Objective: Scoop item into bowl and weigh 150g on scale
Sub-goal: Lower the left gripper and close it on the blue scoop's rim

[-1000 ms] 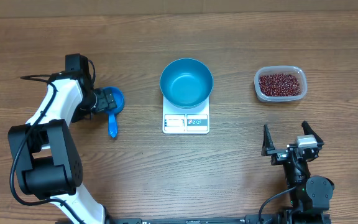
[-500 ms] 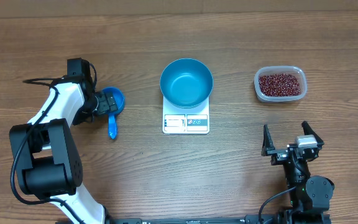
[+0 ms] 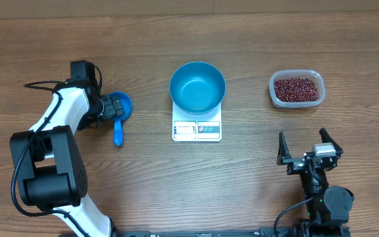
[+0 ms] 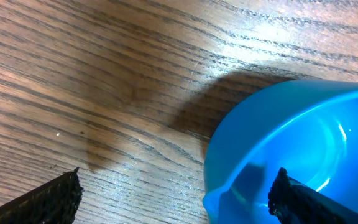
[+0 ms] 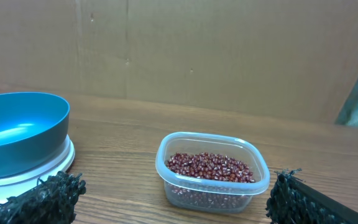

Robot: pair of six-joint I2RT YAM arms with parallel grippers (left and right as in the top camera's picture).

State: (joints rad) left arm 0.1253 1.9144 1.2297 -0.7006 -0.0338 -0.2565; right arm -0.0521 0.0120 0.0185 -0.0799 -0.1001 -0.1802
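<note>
Jaws both wide apart; beans (image 3: 297,89) sit in the tub (image 3: 297,73) (bowl (image 3: 197,89) on scale (image 3: 197,130) empty).

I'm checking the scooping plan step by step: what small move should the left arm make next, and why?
Probably lower the left gripper a little and close on the scoop. Its jaws are open and seem to straddle the cup's rim, with nothing held. The bowl is empty and the beans sit in their tub, so the scoop comes first.
</note>
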